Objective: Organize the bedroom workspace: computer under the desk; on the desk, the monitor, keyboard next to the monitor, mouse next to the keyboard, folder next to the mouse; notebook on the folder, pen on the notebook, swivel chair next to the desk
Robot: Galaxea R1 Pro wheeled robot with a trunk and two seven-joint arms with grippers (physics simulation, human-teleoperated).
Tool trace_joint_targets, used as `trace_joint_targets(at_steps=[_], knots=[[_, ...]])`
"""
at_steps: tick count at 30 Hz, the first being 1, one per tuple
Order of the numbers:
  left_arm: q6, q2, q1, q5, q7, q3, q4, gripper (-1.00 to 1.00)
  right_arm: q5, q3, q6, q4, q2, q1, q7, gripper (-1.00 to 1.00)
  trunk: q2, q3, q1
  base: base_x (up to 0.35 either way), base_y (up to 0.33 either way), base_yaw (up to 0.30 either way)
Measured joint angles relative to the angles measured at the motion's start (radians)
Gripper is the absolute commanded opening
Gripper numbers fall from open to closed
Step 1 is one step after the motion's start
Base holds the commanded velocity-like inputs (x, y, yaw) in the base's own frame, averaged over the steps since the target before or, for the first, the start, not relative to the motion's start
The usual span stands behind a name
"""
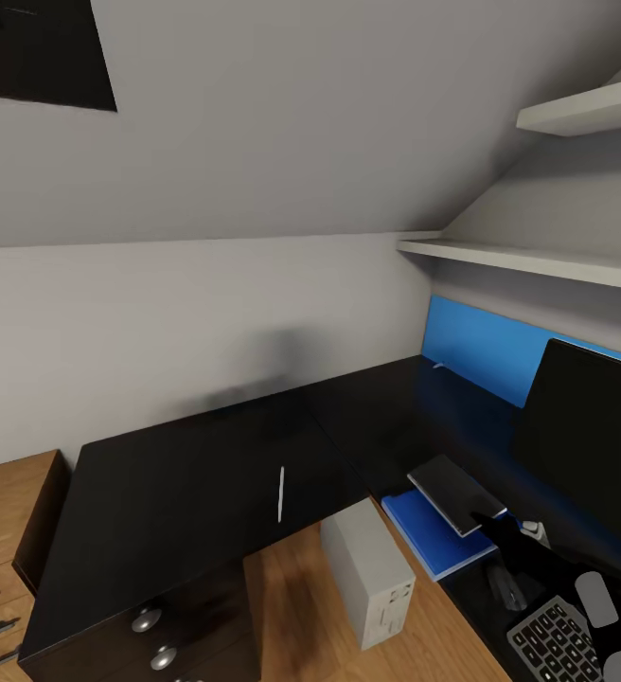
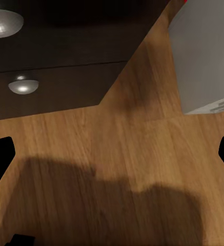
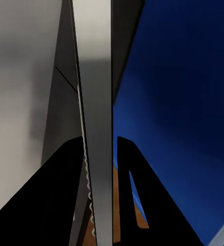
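A: Status check. Which step is in hand?

B: Stacking the notebook (image 1: 455,493) on the folder (image 1: 435,537). The right hand (image 1: 488,519) is clamped on the notebook's near edge. In the right wrist view, both fingers (image 3: 55,195) press against the thin grey slab (image 3: 94,118). The notebook hangs tilted above the blue folder, which lies flat on the surface (image 1: 187,493) beside the keyboard (image 1: 558,639).

A: Left hand?

B: Spread wide and holding nothing. Its fingertips (image 2: 0,154) sit at the far edges of the left wrist view, over the wooden floor (image 2: 117,169) near the drawers (image 2: 50,87).

A: Next move?

B: In my judgement: level the notebook, lower it squarely onto the folder, then release. The pen (image 1: 281,493) follows; it lies well apart on the other wing of the surface.

A: Surroundings and obstructions?

B: The monitor (image 1: 590,445) stands just beside the work area, so a sideways swing of the notebook could strike it. The mouse (image 1: 595,598) lies near the keyboard. The computer (image 1: 369,570) stands on the floor at the inner corner, to the left of the folder's overhanging edge. Two shelves (image 1: 528,258) hang above. The folder overhangs the edge, so a hard landing could tip it.
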Motion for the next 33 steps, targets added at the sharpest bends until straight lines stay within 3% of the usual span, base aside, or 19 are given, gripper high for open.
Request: trace_joint_targets(at_steps=[23,33], knots=[[0.0,0.0,0.0,0.002,0.0,0.001,-0.001,1.0,0.002,0.0,0.0,0.001,0.001,0.0,-0.005,-1.0,0.0,0.0,0.0,-0.051,0.0,0.0],[0.0,0.0,0.0,0.003,0.001,0.001,-0.001,1.0,0.003,0.0,-0.002,0.013,0.001,0.0,-0.007,-1.0,-0.07,-0.031,0.038,-0.001,0.0,0.0]])
